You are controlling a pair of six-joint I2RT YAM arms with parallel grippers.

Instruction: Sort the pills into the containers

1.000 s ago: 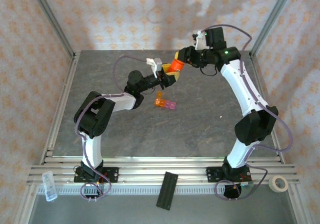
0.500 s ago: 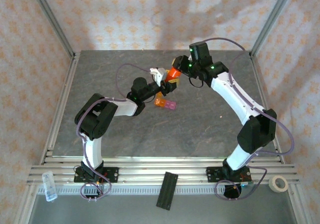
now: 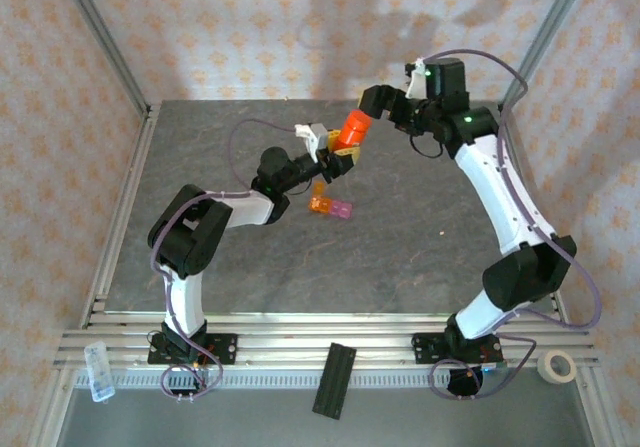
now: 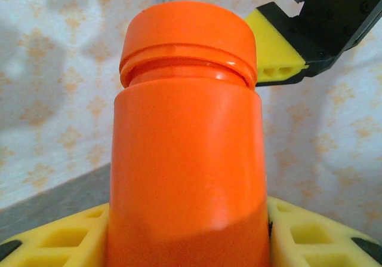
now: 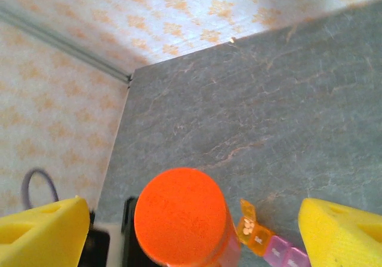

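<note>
Where the arms are bolted at the near edge, a black bar (image 3: 334, 379) lies across the rail between the bases, a roll of tape (image 3: 557, 366) sits at the right end and a small clear case (image 3: 97, 369) at the left. Farther in, on the grey worktop (image 3: 400, 257), the containers (image 3: 331, 207) lie flat near the middle: a short strip with two orange cells at one end and pink-purple cells beside them. From the right wrist view one orange cell's lid stands up, and pale specks inside it may be the pills (image 5: 249, 226), though they are too small to be sure. Just beyond the strip, and lifted off the worktop, the left gripper (image 3: 335, 157) is clamped on the lower body of an orange bottle (image 3: 351, 127), its cap on and tilted toward the right arm. Farthest back, the right gripper (image 3: 376, 104) is spread wide, its yellow fingers (image 5: 340, 231) standing on either side of the cap, holding nothing.
</note>
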